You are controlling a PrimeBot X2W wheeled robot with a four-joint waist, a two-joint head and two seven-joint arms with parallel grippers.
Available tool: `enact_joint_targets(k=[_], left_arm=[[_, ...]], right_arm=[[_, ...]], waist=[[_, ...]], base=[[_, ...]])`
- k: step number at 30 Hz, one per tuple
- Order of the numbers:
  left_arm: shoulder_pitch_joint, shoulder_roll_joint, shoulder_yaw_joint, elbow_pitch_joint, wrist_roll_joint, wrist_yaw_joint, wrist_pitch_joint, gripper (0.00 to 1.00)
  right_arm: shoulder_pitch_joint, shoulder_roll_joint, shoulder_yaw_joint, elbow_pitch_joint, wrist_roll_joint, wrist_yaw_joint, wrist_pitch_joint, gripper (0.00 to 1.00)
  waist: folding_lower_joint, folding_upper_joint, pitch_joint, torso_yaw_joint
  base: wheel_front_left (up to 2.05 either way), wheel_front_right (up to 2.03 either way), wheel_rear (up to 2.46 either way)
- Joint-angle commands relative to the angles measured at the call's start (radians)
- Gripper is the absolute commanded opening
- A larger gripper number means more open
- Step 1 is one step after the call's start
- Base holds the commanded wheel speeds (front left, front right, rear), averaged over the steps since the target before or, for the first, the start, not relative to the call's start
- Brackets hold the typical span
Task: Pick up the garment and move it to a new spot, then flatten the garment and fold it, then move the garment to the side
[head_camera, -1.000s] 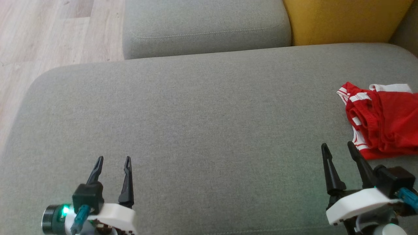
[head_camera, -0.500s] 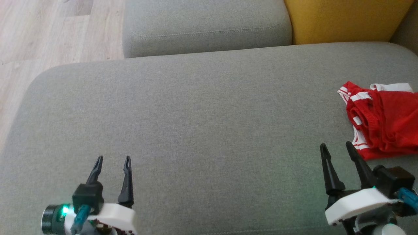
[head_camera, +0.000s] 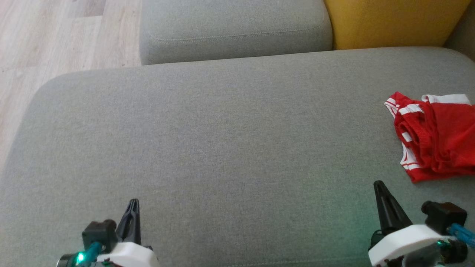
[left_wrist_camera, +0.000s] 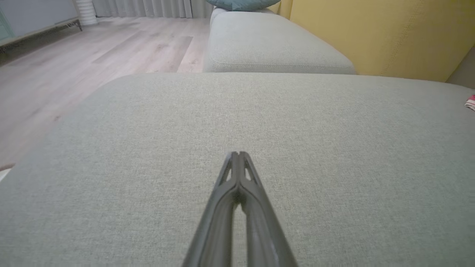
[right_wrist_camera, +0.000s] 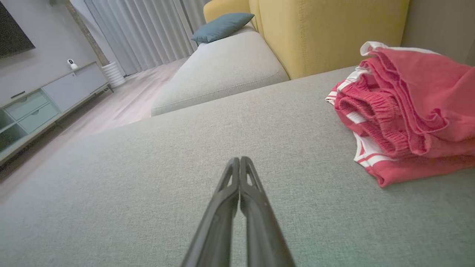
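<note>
The left gripper (head_camera: pixel 134 203) has its two fingers pressed together, tip against tip, and there is nothing between them. The right gripper (head_camera: pixel 379 184) is in the same state: its fingers meet along their length and they hold nothing. Both point over the grey sofa seat (head_camera: pixel 230 141). The tips do not touch the fabric.

The red garment (head_camera: pixel 438 137) with white stripes lies folded on the seat. It is ahead of the right fingertips and to their right side, near them but apart. From the left fingers it is far to the right. In the left wrist view a small red edge of it shows at the right border.

Straight ahead of the left fingers, past the far edge of the seat, is a second grey cushion (head_camera: pixel 233 29). To the right of it is a yellow backrest (head_camera: pixel 389 22). To the left of the left fingers, beyond the seat, is the wooden floor (head_camera: pixel 55 40).
</note>
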Motion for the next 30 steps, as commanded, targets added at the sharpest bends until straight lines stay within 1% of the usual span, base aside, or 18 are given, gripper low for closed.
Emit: enact_joint_targets(k=[1,16,30], left_arm=[[-0.043,0.007,0.023,-0.023,-0.033,-0.011,0.008,0.00],[-0.072,-0.009,0.072,0.003,-0.221,-0.067,0.038,0.00],[-0.093,-0.024,0.114,0.017,-0.371,-0.110,0.064,0.00]], right_arm=[[-0.041,-0.008,0.000,-0.026,0.036,0.000,-0.005,0.00],[-0.073,-0.017,-0.003,0.008,0.228,0.001,-0.009,0.00],[-0.098,-0.022,-0.009,0.034,0.381,0.001,-0.010,0.00]], waist=[[0.0000,-0.0001,0.000,0.000],[0.0000,-0.0001,0.004,0.004],[0.0000,-0.0001,0.007,0.006]], base=[[0.00,0.00,0.00],[0.00,0.00,0.00],[0.00,0.00,0.00]])
